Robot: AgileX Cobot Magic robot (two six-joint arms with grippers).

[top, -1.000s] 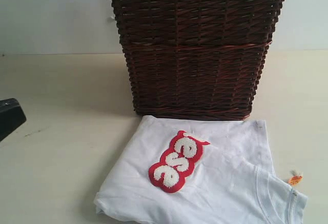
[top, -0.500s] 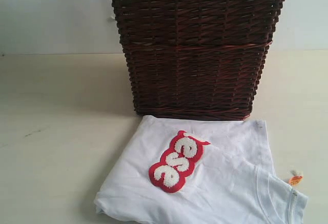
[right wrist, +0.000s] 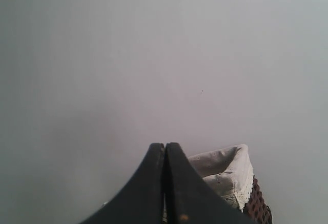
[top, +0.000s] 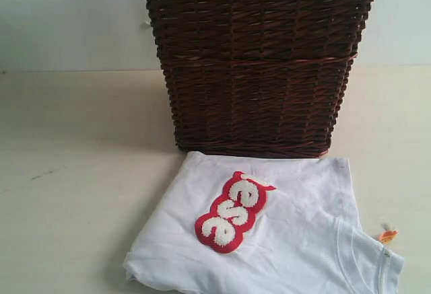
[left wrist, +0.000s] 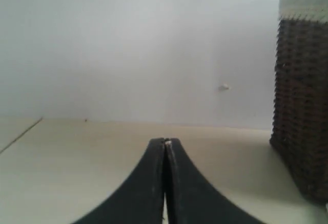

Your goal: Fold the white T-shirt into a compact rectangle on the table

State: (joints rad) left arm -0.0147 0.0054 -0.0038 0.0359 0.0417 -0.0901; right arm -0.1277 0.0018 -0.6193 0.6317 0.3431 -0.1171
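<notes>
The white cotton T-shirt with fuzzy red-outlined lettering (top: 289,240) lies only partly folded, with a part sticking out at the front right, on the pale cream table (top: 81,173), well apart from both pincers. The left pincer (left wrist: 165,147) and right pincer (right wrist: 165,149) are clenched and empty, with the dark brown wicker basket (top: 256,72) ahead of them. Folding isn't done yet; the part sticking out still needs folding in.

left gripper (left wrist: 165,142) — jaws pressed together, nothing between; right gripper (right wrist: 165,145) — jaws pressed together, nothing between
</notes>
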